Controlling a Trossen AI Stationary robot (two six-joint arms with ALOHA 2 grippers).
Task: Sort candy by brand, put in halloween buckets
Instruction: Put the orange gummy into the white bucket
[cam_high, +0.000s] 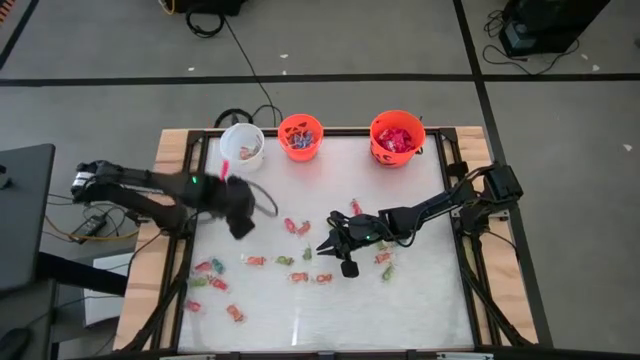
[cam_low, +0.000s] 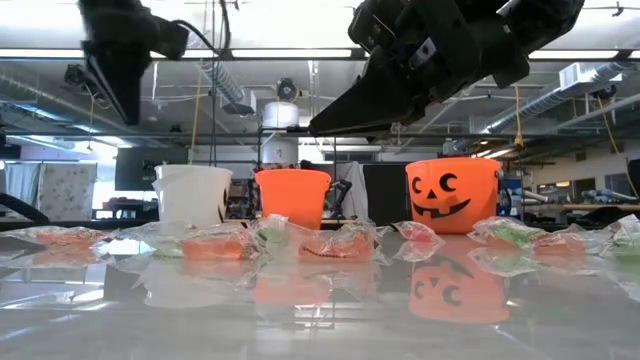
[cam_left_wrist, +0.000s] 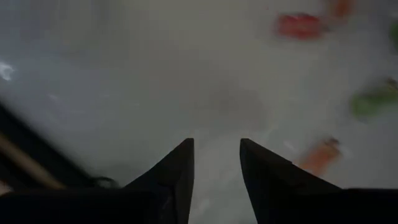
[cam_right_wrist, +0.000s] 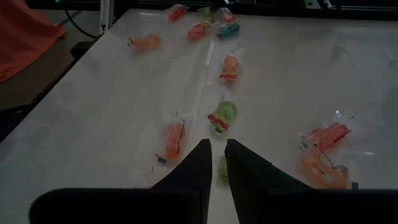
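Note:
Three halloween buckets stand along the far edge: a white one (cam_high: 243, 143), a small orange one (cam_high: 300, 136) and a larger orange one (cam_high: 397, 137) with a black face (cam_low: 452, 195). Wrapped candy (cam_high: 296, 227) lies scattered over the table's middle and near left (cam_high: 212, 270). My left gripper (cam_high: 238, 218) hangs open above the table's left part, pointing steeply down, with nothing between its fingers (cam_left_wrist: 216, 152). My right gripper (cam_high: 328, 244) hovers over the middle, slanting down. Its fingers (cam_right_wrist: 217, 154) stand a narrow gap apart, with no candy in them, above a green candy (cam_right_wrist: 224, 114) and an orange one (cam_right_wrist: 175, 138).
The white and small orange buckets hold some candy, and the larger orange one holds red packets (cam_high: 399, 138). Black rails (cam_high: 170, 160) frame the table. Cables (cam_high: 95, 225) lie beyond the left edge. Bare tabletop lies at the near right (cam_high: 410, 310).

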